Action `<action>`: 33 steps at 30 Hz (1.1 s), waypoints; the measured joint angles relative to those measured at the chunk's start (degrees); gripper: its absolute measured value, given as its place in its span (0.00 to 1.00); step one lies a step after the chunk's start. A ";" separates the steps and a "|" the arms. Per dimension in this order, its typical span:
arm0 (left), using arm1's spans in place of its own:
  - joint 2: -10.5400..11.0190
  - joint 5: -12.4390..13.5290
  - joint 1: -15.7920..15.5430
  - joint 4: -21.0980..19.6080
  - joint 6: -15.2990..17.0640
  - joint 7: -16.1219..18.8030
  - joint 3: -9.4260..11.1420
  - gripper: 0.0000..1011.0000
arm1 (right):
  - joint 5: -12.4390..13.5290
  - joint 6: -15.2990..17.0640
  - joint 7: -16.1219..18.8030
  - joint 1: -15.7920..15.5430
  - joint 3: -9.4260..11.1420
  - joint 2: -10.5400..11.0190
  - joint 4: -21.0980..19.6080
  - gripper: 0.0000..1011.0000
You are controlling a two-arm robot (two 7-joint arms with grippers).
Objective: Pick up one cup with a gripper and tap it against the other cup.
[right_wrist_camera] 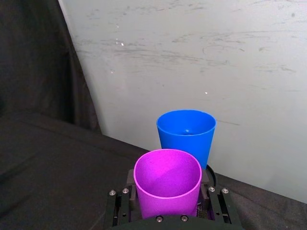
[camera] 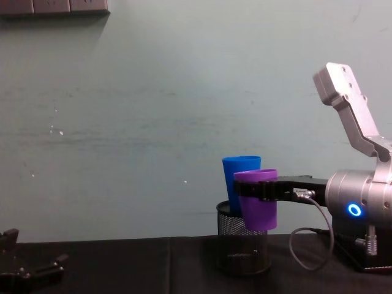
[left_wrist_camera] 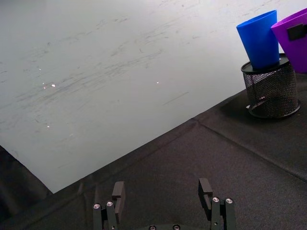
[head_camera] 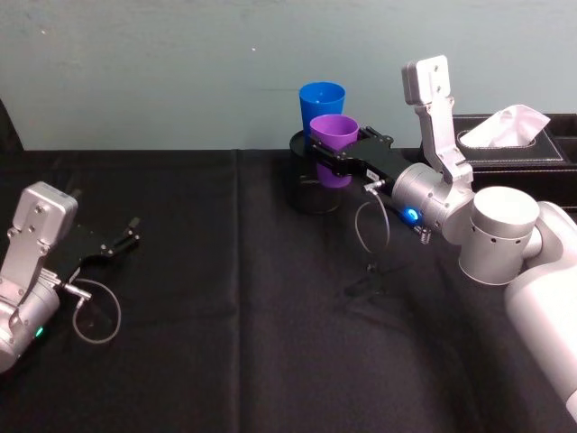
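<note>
Your right gripper (head_camera: 331, 155) clamped on upright purple cup (head_camera: 334, 131) — blue cup (head_camera: 322, 97) just beyond, dead ahead; left gripper (head_camera: 119, 242) parked, fingers spread.

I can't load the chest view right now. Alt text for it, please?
The right gripper holds the purple cup clear of the table, close in front of the blue cup, which stands on an upturned black wire-mesh pot. The left gripper lies open, low at the left edge.

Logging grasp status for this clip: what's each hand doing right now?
Left hand: open, holding nothing.
Right hand: closed on the purple tapered plastic tumbler.
</note>
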 joint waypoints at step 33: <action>0.00 0.00 0.00 0.00 0.00 0.00 0.00 0.99 | 0.00 0.00 0.00 0.00 0.00 0.00 0.00 0.72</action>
